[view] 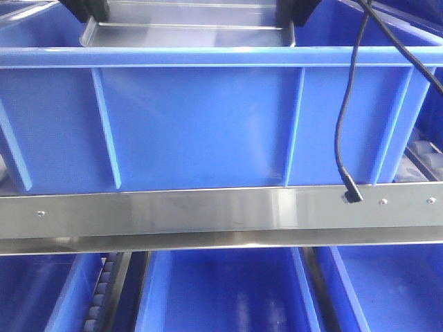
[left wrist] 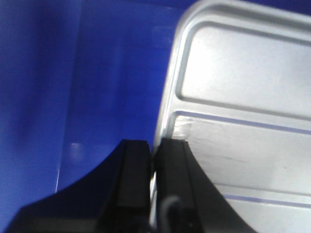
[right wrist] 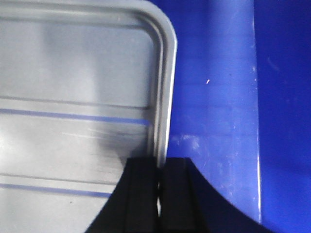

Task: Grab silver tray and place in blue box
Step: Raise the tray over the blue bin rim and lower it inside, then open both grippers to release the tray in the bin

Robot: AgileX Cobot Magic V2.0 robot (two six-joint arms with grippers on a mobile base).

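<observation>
The silver tray [view: 187, 31] hangs level just above the near rim of the blue box [view: 201, 124], with only its front edge showing. Black fingers of my left gripper [view: 86, 8] and right gripper [view: 297, 10] hold it at its two ends. In the left wrist view, my left gripper [left wrist: 154, 145] is shut on the silver tray [left wrist: 243, 97] at its left rim, blue box floor [left wrist: 73, 97] below. In the right wrist view, my right gripper [right wrist: 159, 162] is shut on the silver tray [right wrist: 73, 97] at its right rim, over the blue box floor [right wrist: 214, 97].
A steel rail [view: 208, 211] runs under the box front. A black cable [view: 346, 124] dangles across the box's right side, its plug at the rail. More blue crates [view: 221, 290] sit on the shelf below, beside a roller track [view: 104, 290].
</observation>
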